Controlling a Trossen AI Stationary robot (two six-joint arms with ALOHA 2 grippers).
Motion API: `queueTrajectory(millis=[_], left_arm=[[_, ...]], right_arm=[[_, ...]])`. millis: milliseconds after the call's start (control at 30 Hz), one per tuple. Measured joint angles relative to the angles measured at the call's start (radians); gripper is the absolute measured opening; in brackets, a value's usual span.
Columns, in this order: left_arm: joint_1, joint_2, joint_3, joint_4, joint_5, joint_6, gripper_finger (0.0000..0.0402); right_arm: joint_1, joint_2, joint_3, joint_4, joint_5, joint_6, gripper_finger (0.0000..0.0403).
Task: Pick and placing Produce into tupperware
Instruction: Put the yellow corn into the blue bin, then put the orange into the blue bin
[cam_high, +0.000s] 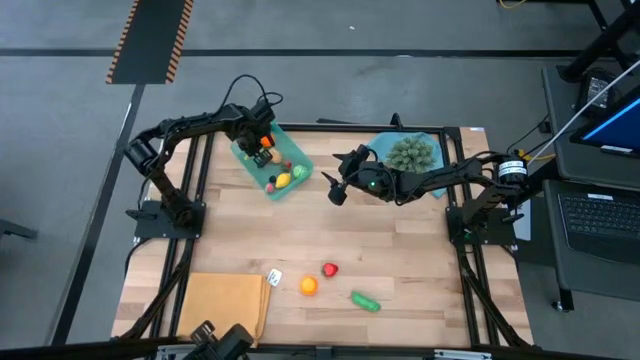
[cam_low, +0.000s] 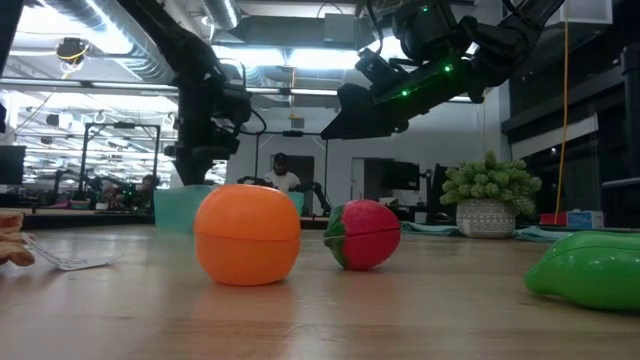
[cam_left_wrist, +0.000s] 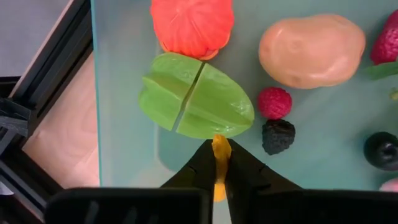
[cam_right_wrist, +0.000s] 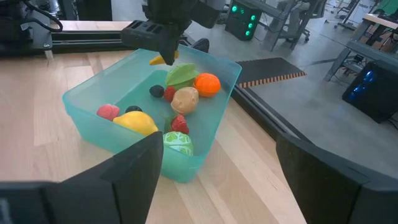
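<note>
The teal tupperware (cam_high: 296, 150) stands at the table's far left and holds several produce pieces: an orange (cam_right_wrist: 207, 84), a tan potato (cam_right_wrist: 185, 98), a yellow lemon (cam_right_wrist: 134, 120), a green split piece (cam_left_wrist: 196, 96) and berries. My left gripper (cam_left_wrist: 219, 146) hangs over it, pointing down, shut on a small yellow-orange piece (cam_right_wrist: 160, 60). My right gripper (cam_high: 335, 185) hovers open above mid-table, facing the tupperware, with nothing between its fingers. An orange (cam_high: 309, 285), a red piece (cam_high: 330, 269) and a green piece (cam_high: 365, 301) lie near the table's front edge. My left gripper pinches the small yellow-orange piece (cam_left_wrist: 219, 163) between its two fingertips, coming from above and pointing down. The piece hangs below the fingers inside the tupperware's outline, right beside the green split piece; whether it touches that piece or the floor I cannot tell.
A bushy grey-green cluster (cam_high: 410, 153) sits on a blue piece at the far right. An orange-tan mat (cam_high: 225, 300) lies at the near left, a small white piece (cam_high: 274, 276) beside it. Bare wood spans the table's middle.
</note>
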Motion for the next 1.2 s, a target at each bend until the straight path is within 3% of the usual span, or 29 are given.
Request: queueTrajectory(millis=[467,733,833,967,1200], left_arm=[[-0.012,-0.012,0.0,-0.035,0.0,0.026,0.0126],[-0.074,-0.209,-0.001,-0.014,0.0,0.055,0.014],[-0.113,-0.309,-0.001,0.03,0.008,0.055,0.0138],[-0.187,-0.435,-0.023,0.141,0.092,0.081,0.0129],[-0.362,-0.636,-0.232,0.449,0.177,0.097,0.0111]], right_arm=[[0.0,0.001,0.0,0.01,0.0,-0.035,0.0312],[0.003,-0.069,0.0,0.024,-0.006,-0.084,0.0312],[0.003,-0.124,0.0,0.0,-0.074,-0.111,0.0312],[0.003,-0.2,0.0,-0.04,-0.161,-0.167,0.0312],[0.003,-0.322,0.0,-0.309,-0.45,-0.145,0.0312]])
